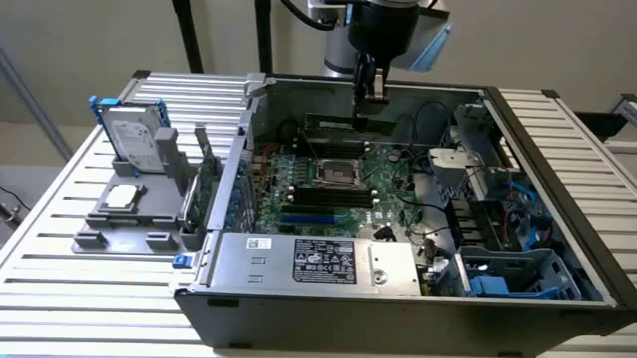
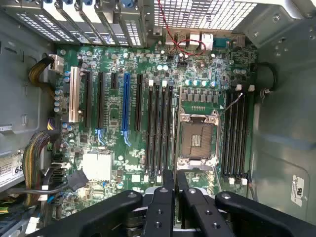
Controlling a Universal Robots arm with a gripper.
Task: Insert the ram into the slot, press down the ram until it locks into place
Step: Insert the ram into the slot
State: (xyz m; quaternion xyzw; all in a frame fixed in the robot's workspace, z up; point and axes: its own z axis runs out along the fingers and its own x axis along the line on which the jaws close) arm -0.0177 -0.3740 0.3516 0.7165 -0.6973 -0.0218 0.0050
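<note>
Green ram [image 1: 344,121] clamped by its top edge between the nearly closed fingers of the gripper [image 1: 371,97]; held over the motherboard [image 2: 111,113], parallel to the black slots [image 2: 159,133].

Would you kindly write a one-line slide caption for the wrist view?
Gripper holding the ram edge-on above the motherboard, between the black slots and the CPU socket.

The open computer case [image 1: 398,321] sits on the tabletop [image 1: 60,283] and takes up the middle and right of the frame. The motherboard [image 1: 388,195] lies flat inside it, with the CPU socket [image 1: 336,173] in its middle. Long slots [image 1: 329,200] lie just below the socket in the frame, and more lie just above it. The ram [image 1: 344,121], held in the claw [image 1: 371,95], hangs over the upper ones. The power supply [image 1: 318,261] lies along the case's lower edge. At the left, a hard drive [image 1: 134,138] stands in a holder [image 1: 130,220].
</note>
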